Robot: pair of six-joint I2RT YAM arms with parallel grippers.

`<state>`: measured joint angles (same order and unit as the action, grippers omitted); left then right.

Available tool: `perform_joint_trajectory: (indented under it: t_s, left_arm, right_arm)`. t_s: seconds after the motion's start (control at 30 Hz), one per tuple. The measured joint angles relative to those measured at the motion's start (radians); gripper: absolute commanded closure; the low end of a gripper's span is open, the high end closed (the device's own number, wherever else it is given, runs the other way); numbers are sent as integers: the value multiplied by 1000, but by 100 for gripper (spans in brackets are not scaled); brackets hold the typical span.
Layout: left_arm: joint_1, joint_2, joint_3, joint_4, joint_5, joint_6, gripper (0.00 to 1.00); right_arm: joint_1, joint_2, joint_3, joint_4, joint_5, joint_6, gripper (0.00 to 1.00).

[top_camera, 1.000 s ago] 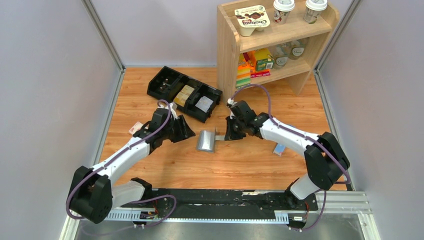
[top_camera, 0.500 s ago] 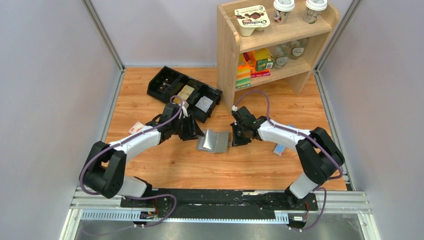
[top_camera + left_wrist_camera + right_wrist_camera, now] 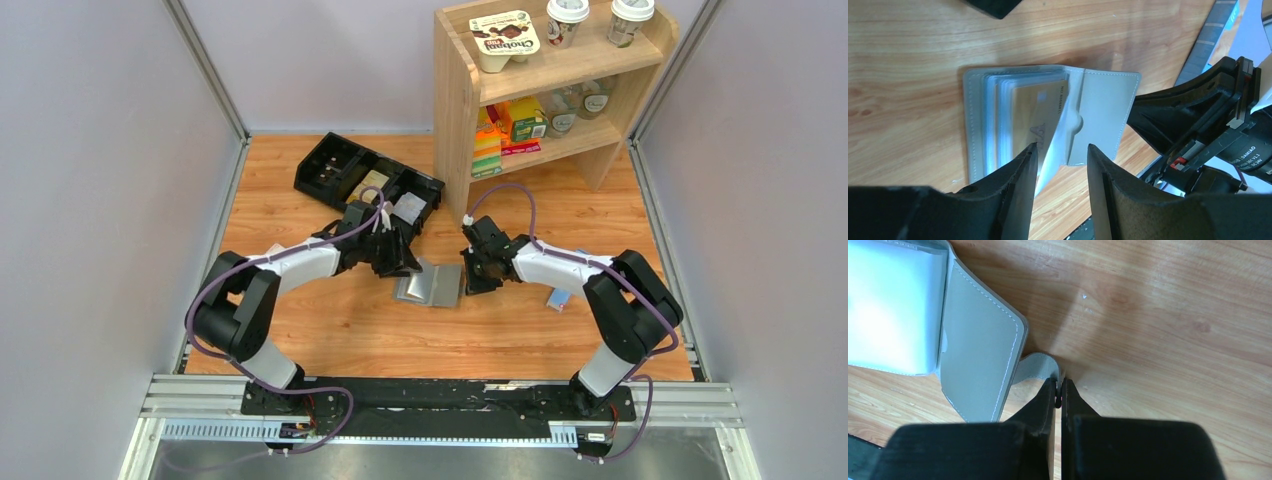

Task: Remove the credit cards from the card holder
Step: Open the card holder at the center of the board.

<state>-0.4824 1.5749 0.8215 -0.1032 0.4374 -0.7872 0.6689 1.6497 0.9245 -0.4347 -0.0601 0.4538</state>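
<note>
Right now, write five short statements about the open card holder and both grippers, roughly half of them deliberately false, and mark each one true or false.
1. The grey-blue bifold card holder lies open on the wooden table. True.
2. The right gripper is open, away from the holder. False: it is shut on the holder's grey tab.
3. A tan rectangular card sits in the holder's clear sleeves. True.
4. The left gripper is shut on that card. False: its jaws stand open over the holder.
5. The holder lies inside the black compartmented plastic tray. False: it lies on the table, in front of the tray.
</note>
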Motion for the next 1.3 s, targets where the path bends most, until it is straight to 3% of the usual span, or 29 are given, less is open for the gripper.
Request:
perform_joint_trajectory:
  t_s: [0.07,0.27,0.33,0.5,0.67,0.8,1.1,1.3]
  left_arm:
    - [-11,20,14,6,14,0,53]
    - [-50,42,43,35,62,3,55]
    - [-62,52,60,39,76,6,55]
    - [-95,107,127,45,111,23,55]
    - [-122,159,176,47,147,44,55]
    - [-133,218,211,48,169,54,56]
    - [-135,359,266,37,179,67,59]
    - [-135,364,274,35,166,71,59]
  right_arm:
    - [0,0,-1,4,0,-2,97]
    - [0,-14,-13,18,13,-5,71]
    - [0,-39,-25,23,22,-4,58]
    - [-2,-153,-42,34,95,17,47]
    - [-26,-259,-44,65,119,31,50]
    - [-45,-290,-50,110,103,41,61]
    - [-55,-292,-134,233,-48,72,83]
    - [-55,-249,-172,330,-164,93,86]
